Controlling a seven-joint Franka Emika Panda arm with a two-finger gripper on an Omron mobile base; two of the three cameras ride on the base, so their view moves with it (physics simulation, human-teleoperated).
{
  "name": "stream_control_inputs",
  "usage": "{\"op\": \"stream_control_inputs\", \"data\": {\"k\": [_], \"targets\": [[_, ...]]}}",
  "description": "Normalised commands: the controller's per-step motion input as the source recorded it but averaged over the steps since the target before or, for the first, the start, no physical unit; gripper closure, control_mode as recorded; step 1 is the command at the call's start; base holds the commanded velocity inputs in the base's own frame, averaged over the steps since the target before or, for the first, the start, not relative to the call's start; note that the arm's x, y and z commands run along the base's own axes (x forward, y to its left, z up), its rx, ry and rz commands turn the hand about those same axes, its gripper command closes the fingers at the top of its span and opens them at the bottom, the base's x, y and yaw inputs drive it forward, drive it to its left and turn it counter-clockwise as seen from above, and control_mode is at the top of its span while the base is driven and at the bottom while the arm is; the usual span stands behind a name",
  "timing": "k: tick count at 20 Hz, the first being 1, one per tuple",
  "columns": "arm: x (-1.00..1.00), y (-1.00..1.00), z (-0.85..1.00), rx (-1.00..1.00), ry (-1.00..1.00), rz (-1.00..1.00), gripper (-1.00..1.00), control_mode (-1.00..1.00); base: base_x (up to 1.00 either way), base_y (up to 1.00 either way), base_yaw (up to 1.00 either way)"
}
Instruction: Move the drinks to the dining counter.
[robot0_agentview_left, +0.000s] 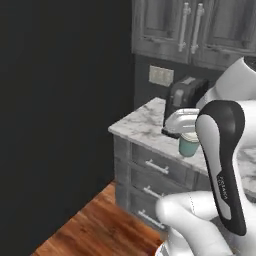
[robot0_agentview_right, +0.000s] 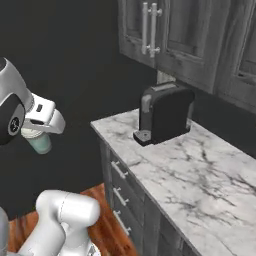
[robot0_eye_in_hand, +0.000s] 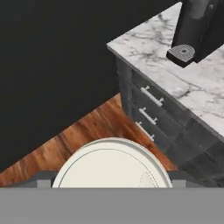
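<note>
Teal cup (robot0_agentview_right: 40, 142) half hidden under the gripper (robot0_agentview_right: 42, 131); white lid (robot0_eye_in_hand: 113, 164) cut off low; finger tips hidden beside it.

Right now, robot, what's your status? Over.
Gripper closed on teal cup, lifted off the worktop. Coffee machine sits clear behind. Nothing blocking. Over.

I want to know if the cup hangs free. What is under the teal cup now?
In the hand view, wooden floor lies below the white lid of the teal cup. The cup's underside is hidden from the hand view by the lid; the right base view shows nothing touching it.
</note>
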Motion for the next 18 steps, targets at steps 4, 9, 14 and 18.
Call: {"op": "stream_control_inputs", "data": {"k": [4, 9, 14, 18], "targets": [[0.0, 0.0, 0.0, 0.0, 0.0, 0.0, 1.0, 1.0, 0.0, 0.0, 1.0], [0.0, 0.0, 0.0, 0.0, 0.0, 0.0, 1.0, 1.0, 0.0, 0.0, 1.0], [0.0, 0.0, 0.0, 0.0, 0.0, 0.0, 1.0, 1.0, 0.0, 0.0, 1.0], [0.0, 0.0, 0.0, 0.0, 0.0, 0.0, 1.0, 1.0, 0.0, 0.0, 1.0]]}}
